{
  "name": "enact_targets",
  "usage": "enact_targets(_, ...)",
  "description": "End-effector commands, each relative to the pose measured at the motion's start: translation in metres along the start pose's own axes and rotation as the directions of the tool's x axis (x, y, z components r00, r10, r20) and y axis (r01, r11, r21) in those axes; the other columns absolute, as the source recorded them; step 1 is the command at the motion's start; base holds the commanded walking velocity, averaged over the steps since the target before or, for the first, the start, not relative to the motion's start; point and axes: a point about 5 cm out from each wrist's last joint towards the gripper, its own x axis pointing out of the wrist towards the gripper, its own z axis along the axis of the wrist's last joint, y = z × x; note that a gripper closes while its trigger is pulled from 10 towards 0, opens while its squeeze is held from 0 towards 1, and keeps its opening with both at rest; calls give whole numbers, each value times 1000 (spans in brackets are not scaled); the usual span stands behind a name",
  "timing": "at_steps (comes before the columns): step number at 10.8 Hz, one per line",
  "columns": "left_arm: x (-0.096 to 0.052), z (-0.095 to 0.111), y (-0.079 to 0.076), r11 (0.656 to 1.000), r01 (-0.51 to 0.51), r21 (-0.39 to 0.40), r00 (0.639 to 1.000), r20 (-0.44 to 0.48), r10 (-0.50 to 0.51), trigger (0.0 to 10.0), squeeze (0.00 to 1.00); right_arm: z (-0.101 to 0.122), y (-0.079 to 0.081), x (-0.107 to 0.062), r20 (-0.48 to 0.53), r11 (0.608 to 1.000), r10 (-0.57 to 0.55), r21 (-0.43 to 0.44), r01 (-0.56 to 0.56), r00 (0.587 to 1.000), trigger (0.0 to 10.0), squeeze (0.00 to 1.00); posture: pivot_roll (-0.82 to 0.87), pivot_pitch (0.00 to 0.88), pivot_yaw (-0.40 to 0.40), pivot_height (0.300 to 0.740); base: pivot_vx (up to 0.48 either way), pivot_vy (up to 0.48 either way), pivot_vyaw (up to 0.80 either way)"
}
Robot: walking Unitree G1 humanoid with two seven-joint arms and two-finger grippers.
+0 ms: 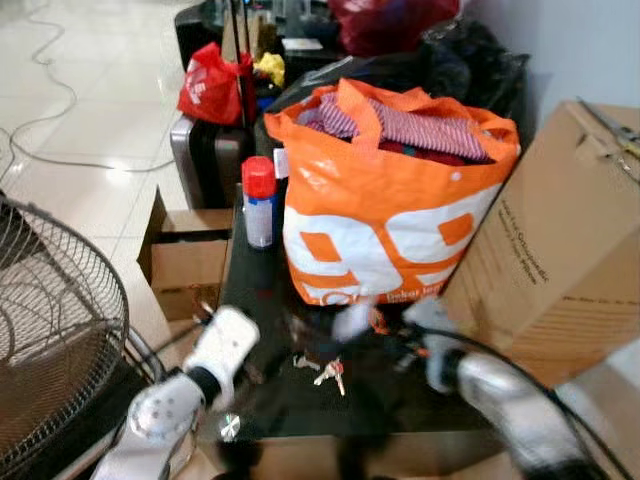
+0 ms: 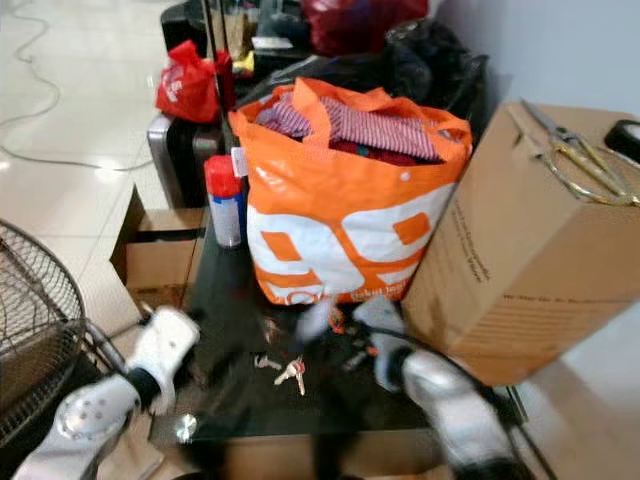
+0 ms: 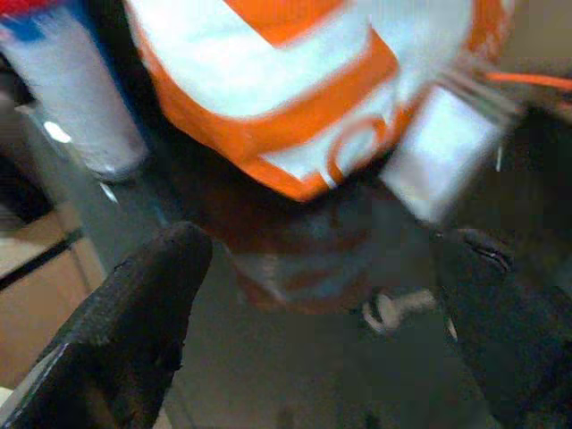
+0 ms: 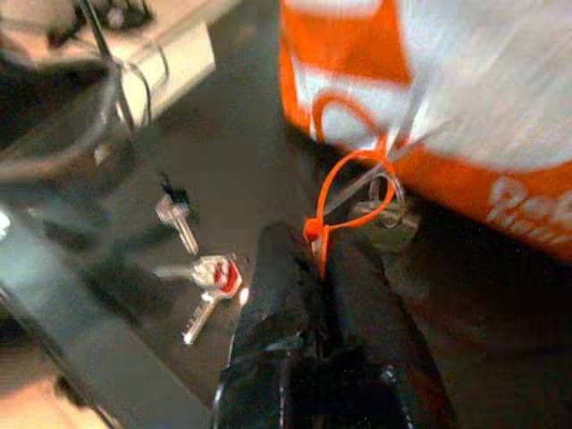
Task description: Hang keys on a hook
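The keys (image 4: 198, 277) are lying loose on the dark glass table (image 1: 250, 290), just in front of the orange shopping bag (image 1: 380, 210). The right gripper (image 4: 323, 259) is pinching an orange loop tie (image 4: 353, 192) between closed fingers, right by the bag's base and near the keys. The left gripper (image 3: 322, 295) is hovering with its fingers spread wide, pointing at the bag beside a red-capped spray can (image 1: 259, 200).

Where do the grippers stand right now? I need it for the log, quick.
Left gripper: jaws open, holding nothing, over the dark table.
Right gripper: jaws shut on the orange loop by the orange bag.
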Motion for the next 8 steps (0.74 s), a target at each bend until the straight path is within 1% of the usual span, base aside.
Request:
enact_targets(1, 0, 11, 2, 999, -30, 10, 998, 50, 30, 10000, 345, 16, -3, -10, 70, 1000, -15, -13, 16, 997, 0, 0, 37, 0, -52, 740, 0, 0, 0)
enact_targets(2, 1, 20, 3, 998, -67, -1, 994, 90, 67, 10000, 333, 26, -2, -24, 138, 998, -53, -12, 55, 989, 0, 0, 32, 0, -51, 740, 0, 0, 0)
enact_targets(3, 2, 25, 4, 996, -90, -6, 989, 115, 91, 10000, 329, 32, 0, -33, 176, 997, -83, 8, 82, 981, 0, 0, 34, 0, -54, 740, 0, 0, 0)
enact_targets(4, 2, 28, 6, 994, -107, 1, 986, 126, 106, 10000, 322, 35, 7, -43, 210, 992, -124, 58, 114, 970, 0, 0, 39, 0, -56, 740, 0, 0, 0)
enact_targets(5, 1, 29, 7, 992, -125, 4, 984, 131, 123, 10000, 314, 34, 10, -48, 241, 983, -169, 110, 146, 956, 0, 0, 41, 0, -53, 740, 0, 0, 0)
enact_targets(6, 1, 29, 8, 990, -140, -4, 982, 130, 139, 10000, 294, 33, 10, -49, 254, 969, -232, 144, 201, 939, 0, 0, 33, 0, -39, 740, 0, 0, 0)
enact_targets(7, 2, 29, 8, 990, -142, -5, 981, 130, 141, 10000, 278, 33, 8, -49, 260, 959, -273, 155, 239, 926, 0, 0, 26, 0, -31, 740, 0, 0, 0)
enact_targets(8, 6, 30, 8, 989, -145, -3, 980, 134, 144, 10000, 271, 39, 5, -48, 271, 941, -333, 160, 299, 903, 431, 0, 21, 0, -28, 740, 0, 0, 0)
